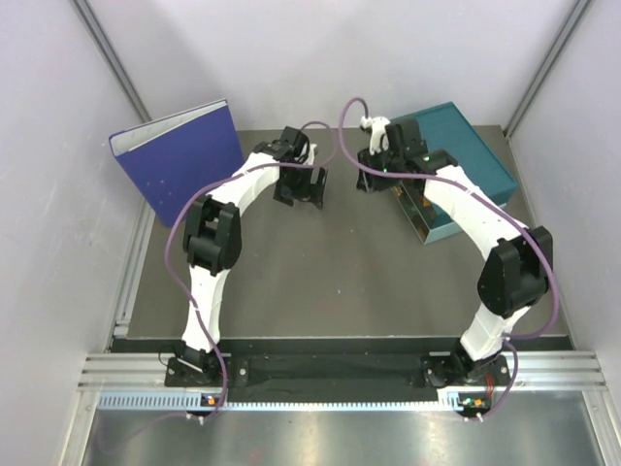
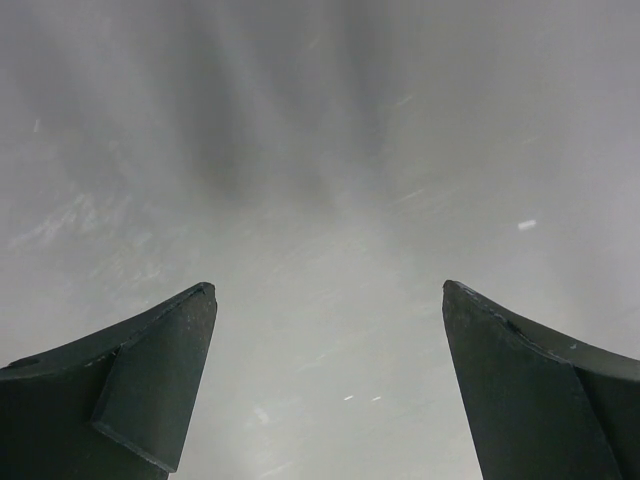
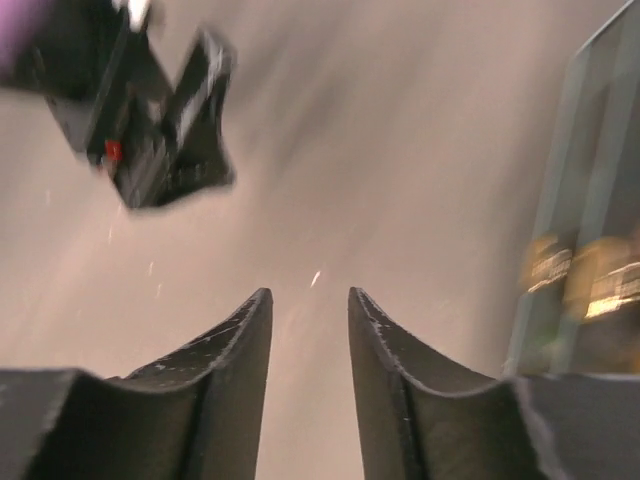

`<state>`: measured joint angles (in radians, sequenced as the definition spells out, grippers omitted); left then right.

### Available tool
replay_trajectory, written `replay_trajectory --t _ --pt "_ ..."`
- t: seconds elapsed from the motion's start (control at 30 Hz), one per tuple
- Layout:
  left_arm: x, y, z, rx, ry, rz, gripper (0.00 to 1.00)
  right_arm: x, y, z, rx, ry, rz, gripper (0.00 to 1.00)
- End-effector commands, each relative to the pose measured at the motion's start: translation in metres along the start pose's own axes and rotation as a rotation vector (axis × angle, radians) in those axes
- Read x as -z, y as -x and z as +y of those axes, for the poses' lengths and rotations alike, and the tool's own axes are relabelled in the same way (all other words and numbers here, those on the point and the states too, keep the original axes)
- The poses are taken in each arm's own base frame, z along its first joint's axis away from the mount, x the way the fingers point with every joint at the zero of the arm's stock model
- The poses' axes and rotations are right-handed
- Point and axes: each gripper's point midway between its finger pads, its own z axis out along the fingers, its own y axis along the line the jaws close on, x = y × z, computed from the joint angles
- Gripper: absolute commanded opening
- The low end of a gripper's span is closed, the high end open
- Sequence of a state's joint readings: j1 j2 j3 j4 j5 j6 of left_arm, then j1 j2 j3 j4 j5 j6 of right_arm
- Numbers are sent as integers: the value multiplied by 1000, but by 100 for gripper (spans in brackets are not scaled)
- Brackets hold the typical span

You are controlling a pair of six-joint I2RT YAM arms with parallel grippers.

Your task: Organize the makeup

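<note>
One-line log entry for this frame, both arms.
left gripper: open, empty, over table | right gripper: narrowly open, empty, beside teal drawer box | makeup: blurred gold shapes in box

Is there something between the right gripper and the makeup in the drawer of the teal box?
Probably yes. In the right wrist view, what is likely the makeup, blurred gold shapes, shows only through the clear wall of the drawer, beside the right gripper. That wall stands between them.

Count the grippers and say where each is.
2. The left gripper hangs over the far middle of the table, right of the blue binder; the right gripper hangs just left of the teal box.
</note>
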<state>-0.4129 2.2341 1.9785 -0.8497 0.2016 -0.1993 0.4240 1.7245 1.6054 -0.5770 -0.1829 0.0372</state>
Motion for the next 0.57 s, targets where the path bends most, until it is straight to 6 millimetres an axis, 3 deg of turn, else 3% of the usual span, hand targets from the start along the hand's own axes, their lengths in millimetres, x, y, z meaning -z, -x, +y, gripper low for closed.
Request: replay_trajectory --t 0.0,0.1,0.27,0.53 --pt "20 -21 13 -32 66 44 99 2 -37 13 -55 73 70 40" --pt "19 -33 11 -30 41 69 99 -6 -60 11 -56 79 135 42" --pt "20 -44 13 -30 45 114 99 -16 -85 12 -61 99 213 54" --pt "38 -35 -14 -118 -90 50 99 -20 -84 11 -78 93 194 77"
